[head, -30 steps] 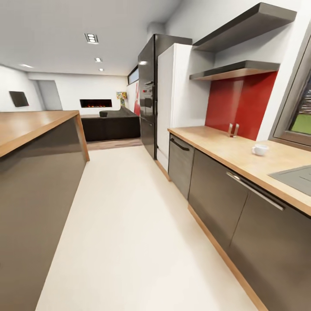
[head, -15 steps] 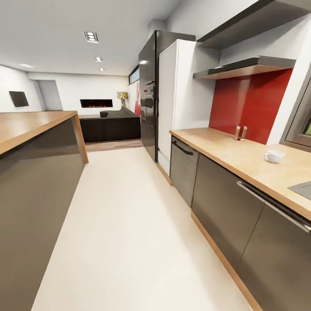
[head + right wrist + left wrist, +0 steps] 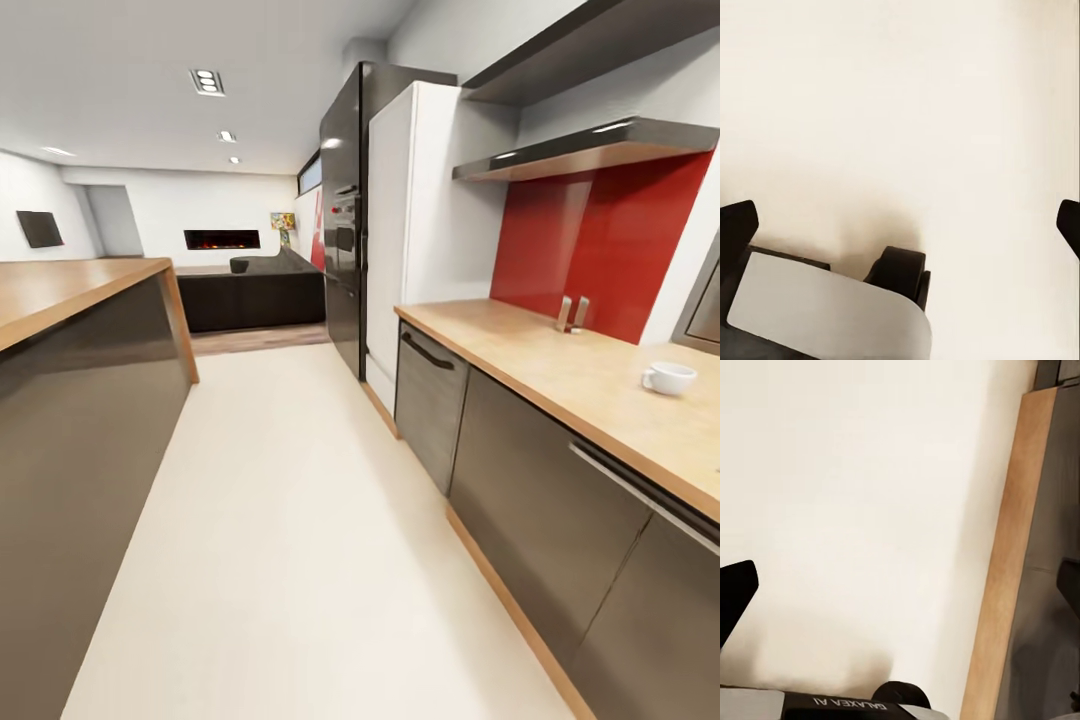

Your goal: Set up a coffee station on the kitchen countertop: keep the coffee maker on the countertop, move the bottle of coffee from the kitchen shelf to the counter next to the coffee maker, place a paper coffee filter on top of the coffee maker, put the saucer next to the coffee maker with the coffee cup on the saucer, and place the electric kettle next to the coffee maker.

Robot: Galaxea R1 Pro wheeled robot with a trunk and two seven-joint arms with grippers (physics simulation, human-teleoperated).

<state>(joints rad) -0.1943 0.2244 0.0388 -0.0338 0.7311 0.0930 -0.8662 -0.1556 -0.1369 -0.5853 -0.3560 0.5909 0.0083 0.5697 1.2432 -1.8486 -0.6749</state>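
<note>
A white coffee cup (image 3: 668, 377) stands on the wooden countertop (image 3: 560, 365) at the right of the head view, with no saucer under it. Above the counter hang two dark kitchen shelves (image 3: 600, 145) in front of a red backsplash; nothing shows on them from this angle. In the left wrist view my left gripper (image 3: 902, 589) is open over the pale floor, beside a wooden plinth strip. In the right wrist view my right gripper (image 3: 902, 223) is open as well, with nothing between its fingers. The coffee maker, bottle, filter, saucer and kettle are out of view.
A dark island (image 3: 80, 400) with a wooden top bounds the aisle on the left. Dark cabinets (image 3: 520, 480) run under the counter on the right, ending at a white and black fridge block (image 3: 400, 220). Two small metal uprights (image 3: 572, 313) stand at the backsplash. My base (image 3: 825, 315) shows below the right gripper.
The head view has shifted: the counter and cup now sit further right in the picture, and the sink and most of the window have slid out of frame. Nothing on the counter has moved.
</note>
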